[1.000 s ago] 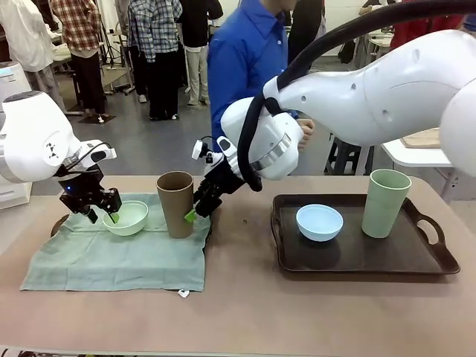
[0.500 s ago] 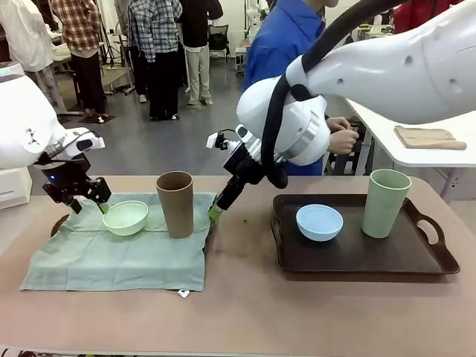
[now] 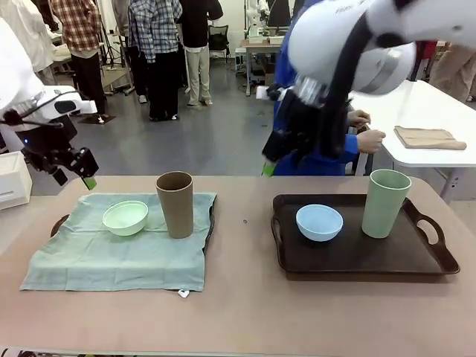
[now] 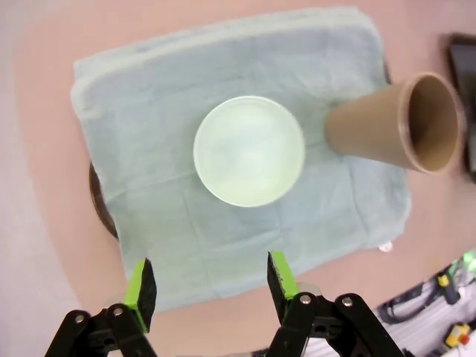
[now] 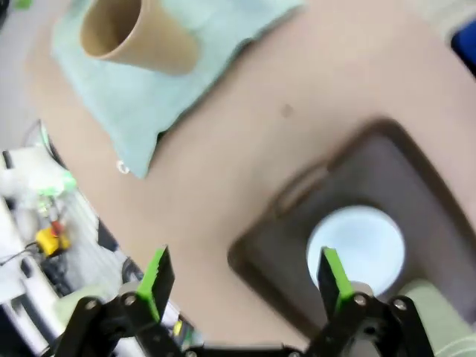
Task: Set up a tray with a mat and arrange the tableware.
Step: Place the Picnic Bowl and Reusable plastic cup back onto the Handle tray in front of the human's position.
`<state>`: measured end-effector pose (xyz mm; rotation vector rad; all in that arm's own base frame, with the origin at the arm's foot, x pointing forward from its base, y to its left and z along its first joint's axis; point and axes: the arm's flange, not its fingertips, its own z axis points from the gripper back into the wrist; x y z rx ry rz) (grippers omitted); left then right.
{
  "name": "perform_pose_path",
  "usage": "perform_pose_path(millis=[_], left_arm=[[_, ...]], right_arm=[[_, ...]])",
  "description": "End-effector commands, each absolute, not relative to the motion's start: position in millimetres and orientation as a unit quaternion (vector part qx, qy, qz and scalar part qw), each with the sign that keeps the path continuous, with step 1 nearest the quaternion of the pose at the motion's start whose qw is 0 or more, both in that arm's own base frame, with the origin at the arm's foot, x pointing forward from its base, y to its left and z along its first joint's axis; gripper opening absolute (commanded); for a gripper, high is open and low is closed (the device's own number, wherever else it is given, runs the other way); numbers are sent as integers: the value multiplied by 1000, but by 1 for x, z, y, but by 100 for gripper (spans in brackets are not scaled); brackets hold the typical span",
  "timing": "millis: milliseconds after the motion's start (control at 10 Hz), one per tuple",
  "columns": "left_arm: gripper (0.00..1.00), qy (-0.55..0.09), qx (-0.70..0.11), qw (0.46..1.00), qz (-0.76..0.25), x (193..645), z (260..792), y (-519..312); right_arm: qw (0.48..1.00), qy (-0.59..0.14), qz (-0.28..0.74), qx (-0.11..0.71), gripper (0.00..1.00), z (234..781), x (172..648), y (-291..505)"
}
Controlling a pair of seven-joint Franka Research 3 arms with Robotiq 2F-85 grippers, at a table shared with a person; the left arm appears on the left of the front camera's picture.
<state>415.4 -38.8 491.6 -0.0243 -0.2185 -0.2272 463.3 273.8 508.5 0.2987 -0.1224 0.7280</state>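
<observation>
While the left fingers [image 4: 141, 286] and right fingers [image 5: 158, 279] hang released and empty, the mint bowl [image 4: 249, 151] sits on the mat [image 4: 134, 119] straight ahead of the left pair; any reach should drop squarely, clear of the brown cup [image 4: 387, 123] beside it.

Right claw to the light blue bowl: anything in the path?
Nothing visible in the way. The right claw hangs open above the table, and the light blue bowl sits uncovered in the dark tray. The pale green cup stands apart from the bowl, toward the robot's right.
</observation>
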Motion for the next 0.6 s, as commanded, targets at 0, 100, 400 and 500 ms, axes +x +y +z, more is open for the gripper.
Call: perform_pose_path(millis=[0,100,400,500], left_arm=[[79,-101,2,984,-148,409,521,-60],[79,-100,16,983,-156,403,541,-75],[79,-106,4,982,-154,399,546,-81],[79,-106,4,982,-154,399,546,-81]], right_arm=[[949,1,307,75,100,551,432,269],[959,31,281,26,100,576,414,269],[964,12,264,17,100,580,403,252],[964,12,264,17,100,580,403,252]])
